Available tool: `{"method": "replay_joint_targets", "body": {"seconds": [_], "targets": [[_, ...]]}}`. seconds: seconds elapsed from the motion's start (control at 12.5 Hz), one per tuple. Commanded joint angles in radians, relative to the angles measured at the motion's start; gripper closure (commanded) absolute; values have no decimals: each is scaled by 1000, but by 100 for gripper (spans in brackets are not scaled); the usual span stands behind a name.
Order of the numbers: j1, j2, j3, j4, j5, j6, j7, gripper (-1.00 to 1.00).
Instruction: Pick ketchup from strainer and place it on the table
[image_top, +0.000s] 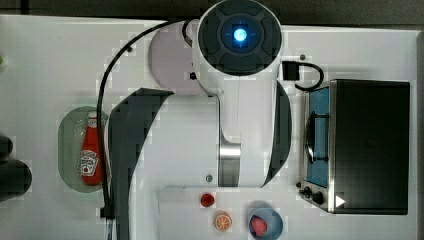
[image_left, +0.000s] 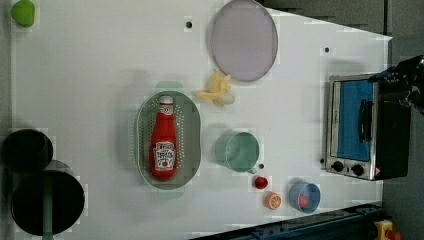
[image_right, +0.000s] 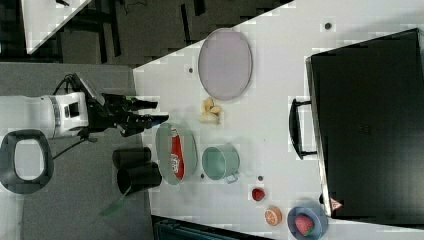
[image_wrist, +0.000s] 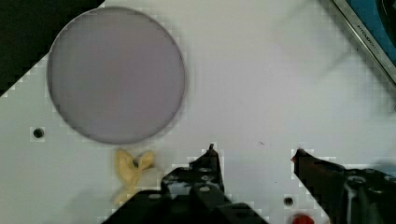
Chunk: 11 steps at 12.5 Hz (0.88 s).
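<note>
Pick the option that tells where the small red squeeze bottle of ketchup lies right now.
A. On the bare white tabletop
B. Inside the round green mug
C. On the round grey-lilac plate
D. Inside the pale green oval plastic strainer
D: in the left view the small red squeeze bottle of ketchup lies lengthwise inside the pale green oval plastic strainer, on its perforated bottom.

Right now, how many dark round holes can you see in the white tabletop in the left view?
4: one beside the grey-lilac plate, one above the toaster oven, one by the green mug, one at the toaster oven's lower left edge. Others may be hidden under objects.
</note>
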Motion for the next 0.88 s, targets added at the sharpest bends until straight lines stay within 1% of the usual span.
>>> {"method": "replay_joint_targets", "body": {"seconds": [0.08, 0.24, 0.48, 0.88], "targets": [[-107, -265, 87, -144, 41, -146, 26, -59], [-99, -253, 130, -144, 41, -146, 26, -100], [-86, -225, 242, -144, 41, -126, 26, -100], [-80, -143, 480, -145, 41, -45, 27, -100]]}}
